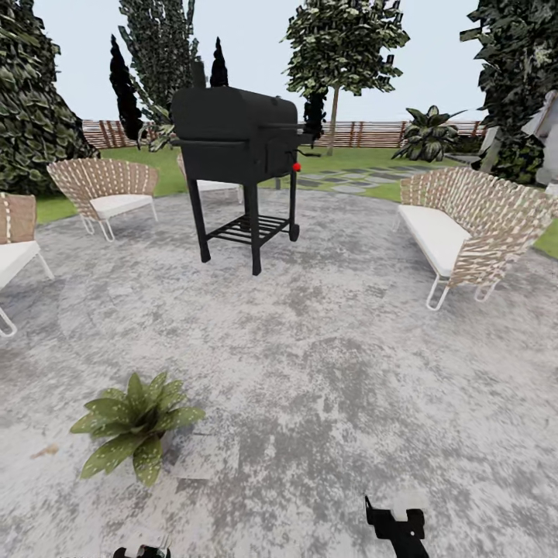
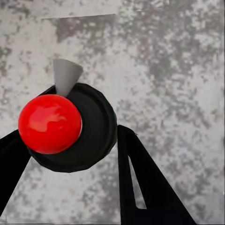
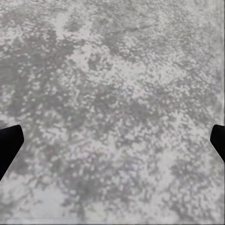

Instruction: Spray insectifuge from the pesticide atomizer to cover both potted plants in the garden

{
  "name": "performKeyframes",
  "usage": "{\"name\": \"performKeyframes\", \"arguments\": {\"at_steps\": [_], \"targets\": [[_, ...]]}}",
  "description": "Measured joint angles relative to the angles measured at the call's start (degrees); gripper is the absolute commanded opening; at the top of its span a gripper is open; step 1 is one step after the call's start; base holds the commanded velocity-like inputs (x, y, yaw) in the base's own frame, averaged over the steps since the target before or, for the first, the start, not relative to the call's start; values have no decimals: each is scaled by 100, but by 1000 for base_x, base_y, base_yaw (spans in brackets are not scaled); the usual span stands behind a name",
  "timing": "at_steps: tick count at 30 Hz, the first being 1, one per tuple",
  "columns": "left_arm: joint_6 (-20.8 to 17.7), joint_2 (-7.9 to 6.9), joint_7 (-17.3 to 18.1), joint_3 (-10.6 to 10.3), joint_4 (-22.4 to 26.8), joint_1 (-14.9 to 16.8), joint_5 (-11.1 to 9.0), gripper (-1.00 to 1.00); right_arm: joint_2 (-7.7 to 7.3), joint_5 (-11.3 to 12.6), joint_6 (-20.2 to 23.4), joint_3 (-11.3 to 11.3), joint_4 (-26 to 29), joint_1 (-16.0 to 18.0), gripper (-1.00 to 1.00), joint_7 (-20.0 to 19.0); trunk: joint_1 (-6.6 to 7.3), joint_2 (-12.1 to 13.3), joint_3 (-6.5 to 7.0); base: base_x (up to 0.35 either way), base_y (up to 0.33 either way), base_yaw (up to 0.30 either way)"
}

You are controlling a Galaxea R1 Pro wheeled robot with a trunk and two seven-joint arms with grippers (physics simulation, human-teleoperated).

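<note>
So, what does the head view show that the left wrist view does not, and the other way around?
The head view alone shows a potted plant, a black grill and woven chairs around it. The left wrist view alone shows, close up, a red ball on a round black object with a grey cone, between the left gripper fingers. Both show the grey mottled patio.

One potted plant [image 1: 136,430] low on the near left of the round grey mottled patio [image 1: 333,349]: a flat rosette of broad pointed green leaves with faint white speckles, pot hidden beneath the leaves. Seen end-on between the left gripper's [image 2: 75,154] black fingers, the pesticide atomizer [image 2: 70,126]: dark round body, red ball, pale grey cone-shaped part, above the paving.
</note>
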State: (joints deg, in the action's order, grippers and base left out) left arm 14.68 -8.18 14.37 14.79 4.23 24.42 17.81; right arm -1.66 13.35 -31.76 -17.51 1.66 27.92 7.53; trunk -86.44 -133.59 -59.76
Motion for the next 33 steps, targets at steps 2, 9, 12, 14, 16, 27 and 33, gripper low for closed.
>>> {"name": "performKeyframes", "arguments": {"at_steps": [2, 9, 12, 14, 16, 27, 33], "targets": [[0, 3, 0, 0, 0, 0, 0, -100, 3, 0, 3, 0, -4, 0, 100, 0, 0, 0, 0, -317, 0, -300], [0, 34, 0, -2, 0, -15, 9, -100, 7, 0, 5, -9, -15, 0, 100, -8, 0, 0, 16, -330, 0, -300], [0, 37, 0, -4, 0, -17, 9, -100, 7, 0, 5, -9, -15, -1, 100, -9, 0, 0, 26, -335, 0, -300], [0, 37, 0, -2, 0, -17, 9, -100, 7, 0, 3, -9, -15, -1, 100, -9, 0, 0, 33, -335, 0, -300], [0, 37, 0, -1, 0, -17, 9, -100, 7, 0, 3, -9, -15, -2, 100, -9, 0, 0, 40, -336, 0, -300], [0, 45, 1, -7, 1, -18, 8, -100, 8, 0, 1, -9, -16, -8, 100, -8, 1, 0, 78, -303, -50, -300], [-1, 46, 1, -8, 1, -19, 8, -100, 8, 0, 2, -9, -17, -7, 100, -8, 2, 0, 98, -165, -211, -300]]}}
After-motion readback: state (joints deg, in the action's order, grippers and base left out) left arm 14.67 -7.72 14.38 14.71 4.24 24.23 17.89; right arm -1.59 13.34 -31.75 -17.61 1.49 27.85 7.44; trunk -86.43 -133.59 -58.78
